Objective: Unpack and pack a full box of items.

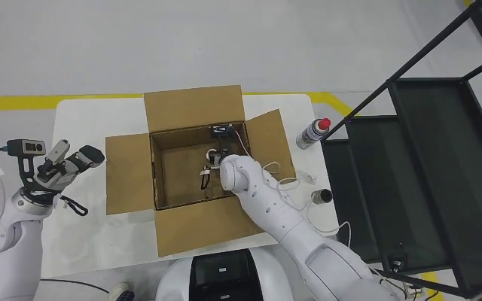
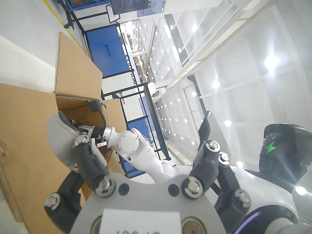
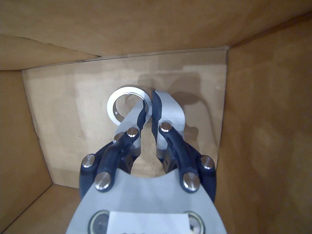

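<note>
Ring [image 3: 111,105] sits clamped in right pincer [image 3: 148,107] inside box [image 3: 268,98].

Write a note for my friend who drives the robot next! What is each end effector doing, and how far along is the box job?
Left end effector: open and empty, above the table's left edge, apart from the box.
Right end effector: down inside the cardboard box, shut on the wall of a silver ring near the floor.
On the table to the right of the box: red-capped can, small black item, white cable.
Done: flaps open, and the box floor looks bare around the ring.
Left: unclear whether the ring is going in or coming out. The table items are not packed.
</note>
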`<state>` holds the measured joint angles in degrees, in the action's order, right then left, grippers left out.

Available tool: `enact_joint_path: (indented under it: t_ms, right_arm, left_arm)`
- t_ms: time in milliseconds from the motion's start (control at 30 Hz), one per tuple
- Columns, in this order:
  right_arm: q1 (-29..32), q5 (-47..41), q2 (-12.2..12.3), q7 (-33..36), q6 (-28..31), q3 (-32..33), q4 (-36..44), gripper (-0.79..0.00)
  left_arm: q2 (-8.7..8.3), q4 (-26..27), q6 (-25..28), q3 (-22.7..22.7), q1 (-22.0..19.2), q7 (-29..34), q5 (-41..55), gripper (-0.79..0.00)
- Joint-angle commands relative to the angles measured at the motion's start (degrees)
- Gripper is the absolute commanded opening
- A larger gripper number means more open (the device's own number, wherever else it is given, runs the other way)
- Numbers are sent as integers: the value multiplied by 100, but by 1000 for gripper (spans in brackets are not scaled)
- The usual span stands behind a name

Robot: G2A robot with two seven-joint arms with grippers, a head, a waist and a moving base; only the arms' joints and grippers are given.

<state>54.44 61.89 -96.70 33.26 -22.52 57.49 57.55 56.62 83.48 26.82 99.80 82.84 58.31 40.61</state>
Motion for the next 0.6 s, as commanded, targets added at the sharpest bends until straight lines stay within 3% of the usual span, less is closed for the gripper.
enact_joint_path:
  t_ms: [0,167,367,567]
  right_arm:
    - [127,51,35,45,48,53,238,-785]
    - [691,310,180,214,279,253,1218,-785]
    - [1540,359,401,637,1039,714,2663,-785]
    - [2033,-486,569,1164,2110,1340,3548,-785]
  left_arm:
    - [0,0,0,0,0,0,0,0]
    - [0,0,0,0,0,0,0,0]
    - [0,0,0,0,0,0,0,0]
    - [0,0,0,0,0,0,0,0]
